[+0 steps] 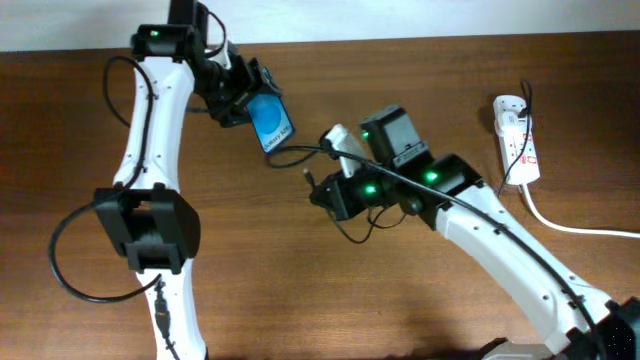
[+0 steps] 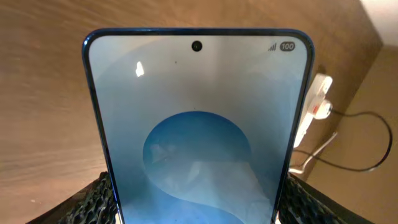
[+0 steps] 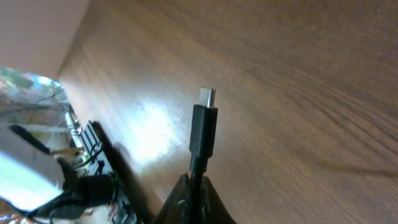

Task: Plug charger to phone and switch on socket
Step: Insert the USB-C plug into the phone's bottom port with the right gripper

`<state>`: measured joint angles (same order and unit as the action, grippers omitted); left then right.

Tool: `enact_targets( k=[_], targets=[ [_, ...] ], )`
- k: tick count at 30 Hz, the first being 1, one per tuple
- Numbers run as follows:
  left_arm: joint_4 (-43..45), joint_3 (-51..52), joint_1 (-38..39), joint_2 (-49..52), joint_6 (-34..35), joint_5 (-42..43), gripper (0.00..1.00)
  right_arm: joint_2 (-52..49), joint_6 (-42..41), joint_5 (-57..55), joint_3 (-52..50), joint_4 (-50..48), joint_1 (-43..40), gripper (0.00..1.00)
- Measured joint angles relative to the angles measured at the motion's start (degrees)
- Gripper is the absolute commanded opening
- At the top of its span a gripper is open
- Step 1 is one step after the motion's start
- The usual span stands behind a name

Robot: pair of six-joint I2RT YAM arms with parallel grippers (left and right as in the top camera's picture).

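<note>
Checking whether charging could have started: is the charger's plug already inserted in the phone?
No, the right wrist view shows the charger held in the right gripper with its metal tip bare and free.

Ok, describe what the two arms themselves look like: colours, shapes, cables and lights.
Both the left arm and right arm have smooth white tubular links joined by boxy black joint housings. Small green lights glow on the housings. Thin black cables loop alongside each arm. The jaws are black with a ridged texture.
</note>
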<state>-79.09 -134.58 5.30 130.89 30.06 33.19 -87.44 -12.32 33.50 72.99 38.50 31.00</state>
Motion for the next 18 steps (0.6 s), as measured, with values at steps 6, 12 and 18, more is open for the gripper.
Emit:
enact_targets(
  k=[6, 12, 18],
  targets=[
    [-0.92, 0.00, 5.29, 0.00, 0.02, -0.15, 0.00, -4.00, -4.46, -6.12, 0.00, -1.16, 0.55, 0.04],
    [-2.67, 0.00, 6.27, 0.00, 0.02, -2.19, 0.00, -5.16, -5.11, -10.58, -0.11, -3.67, 0.55, 0.04],
    [-2.71, 0.00, 7.52, 0.00, -0.02, -5.20, 0.00, -5.20, -5.27, -10.75, -0.11, -4.33, 0.72, 0.04]
  ],
)
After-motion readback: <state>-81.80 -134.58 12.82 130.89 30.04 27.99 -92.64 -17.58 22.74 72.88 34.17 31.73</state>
